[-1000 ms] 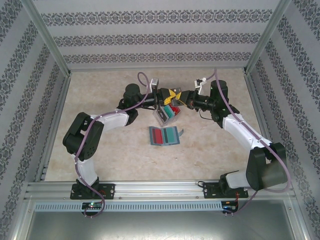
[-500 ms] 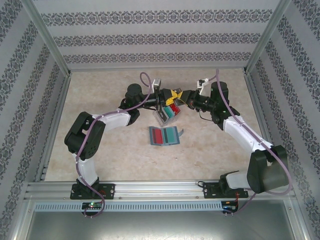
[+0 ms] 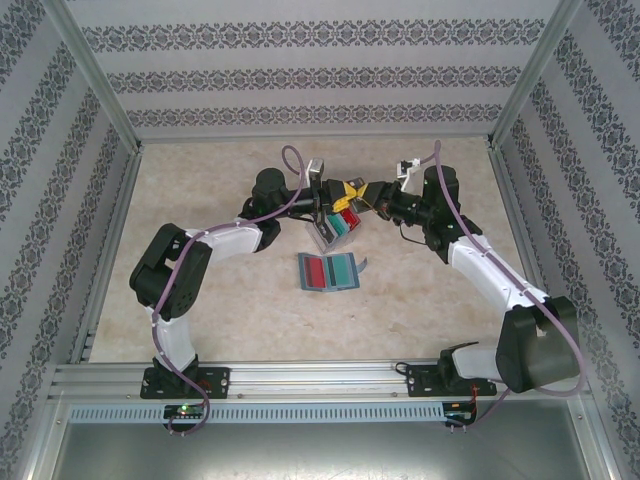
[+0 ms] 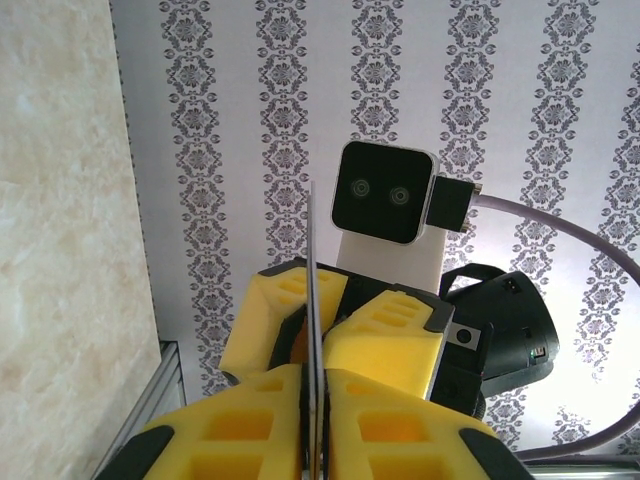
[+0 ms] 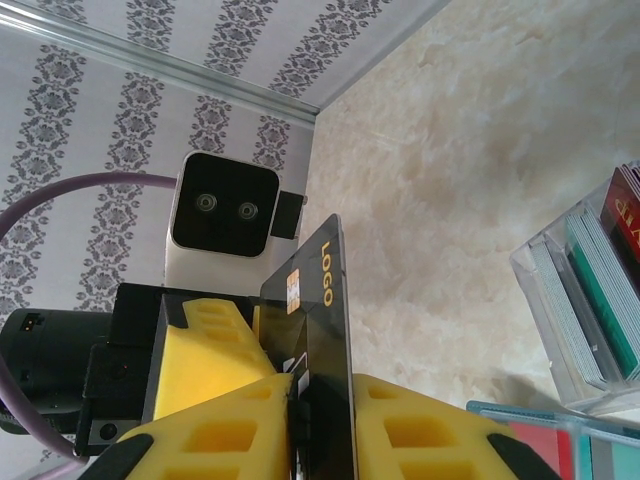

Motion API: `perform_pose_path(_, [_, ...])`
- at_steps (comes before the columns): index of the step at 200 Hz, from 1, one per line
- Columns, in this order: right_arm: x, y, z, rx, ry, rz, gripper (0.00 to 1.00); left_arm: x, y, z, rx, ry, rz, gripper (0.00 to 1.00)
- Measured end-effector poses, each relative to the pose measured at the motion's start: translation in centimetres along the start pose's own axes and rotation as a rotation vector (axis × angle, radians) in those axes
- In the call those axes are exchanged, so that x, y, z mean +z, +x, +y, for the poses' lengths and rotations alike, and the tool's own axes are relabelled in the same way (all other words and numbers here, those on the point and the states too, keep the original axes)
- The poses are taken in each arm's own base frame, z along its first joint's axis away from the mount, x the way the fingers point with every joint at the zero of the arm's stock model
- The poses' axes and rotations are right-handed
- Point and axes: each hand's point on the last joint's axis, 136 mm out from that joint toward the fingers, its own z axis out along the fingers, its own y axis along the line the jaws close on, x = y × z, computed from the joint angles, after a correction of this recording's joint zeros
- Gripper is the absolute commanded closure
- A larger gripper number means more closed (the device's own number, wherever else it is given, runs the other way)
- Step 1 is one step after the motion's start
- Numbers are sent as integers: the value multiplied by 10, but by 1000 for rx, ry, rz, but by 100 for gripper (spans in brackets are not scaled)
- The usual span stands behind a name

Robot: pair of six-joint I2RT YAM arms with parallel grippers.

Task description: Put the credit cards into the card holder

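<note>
Above the back middle of the table my left gripper and right gripper meet tip to tip. Both are shut on one black credit card with a gold chip and the word LOGO. In the left wrist view this card is edge-on between my left gripper's yellow pads, with the right gripper's fingers beyond. The right gripper clamps the card's lower part. The teal-blue card holder lies open on the table, with a red card and a teal card in it.
A small clear plastic box stands under the grippers with a red card and a teal card upright in it. The card holder's corner lies just beside it. Patterned walls and metal posts close in the table.
The right arm has shifted slightly away from the left gripper. Both grippers stay on the black card, and the card holder and box have not moved.
</note>
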Motion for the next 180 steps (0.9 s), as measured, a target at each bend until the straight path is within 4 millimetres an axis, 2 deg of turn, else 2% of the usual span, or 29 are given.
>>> perform_pose_path(17, [0,1,0,2,2,4,83,0,0,1,-1,-1,-3,77])
perform_pose_path(46, [-2,5,-4,11,5,17,82,0,0,0,3,5,-7,74])
perform_pose_path(123, [-12,11,-8,10,25,17,81,2,-1,0,1,23,-10,75])
perform_pose_path(142, [-12,11,-10,13,29,17,83,2,-1,0,-4,24,-12,76])
perform_pose_path(180, [-13,11,-10,15,31,18,81,2,-2,1,-15,22,-13,78])
